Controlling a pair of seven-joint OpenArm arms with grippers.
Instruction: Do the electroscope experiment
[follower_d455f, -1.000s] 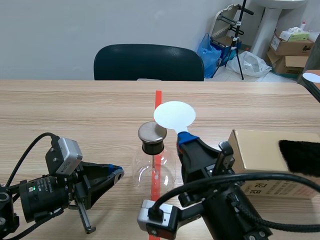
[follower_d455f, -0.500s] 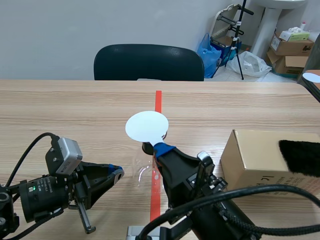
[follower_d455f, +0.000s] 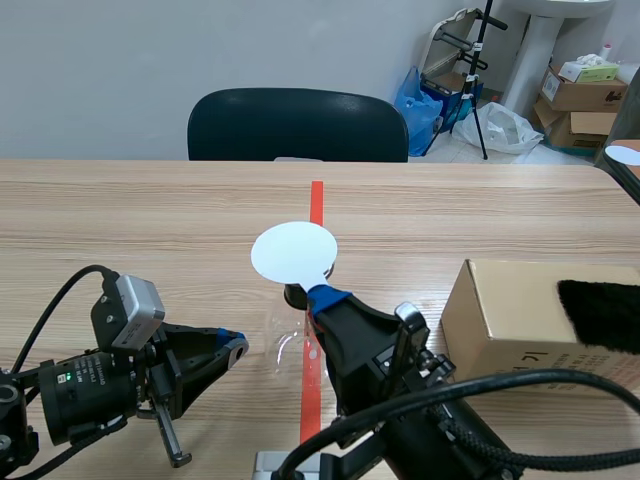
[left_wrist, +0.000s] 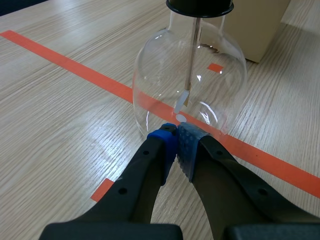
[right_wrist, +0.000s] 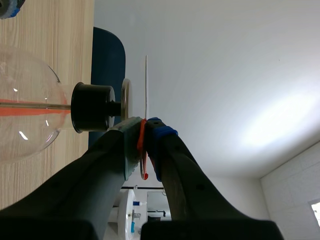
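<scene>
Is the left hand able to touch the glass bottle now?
Probably yes. The left hand sits shut just before the glass bottle, nothing between them. The right hand holds its white disc above, out of the way.

Compared with one second ago, the right gripper (follower_d455f: 322, 293) is further toward the left arm's side and lower on the desk side of the scene view. The white disc (follower_d455f: 293, 252), pinched between its fingers, is now over the top of the glass flask (follower_d455f: 283, 345). One second ago it was beside the metal cap (right_wrist: 125, 100). The disc now hides this cap in the scene view. The shift happens in the first half of that second.
</scene>
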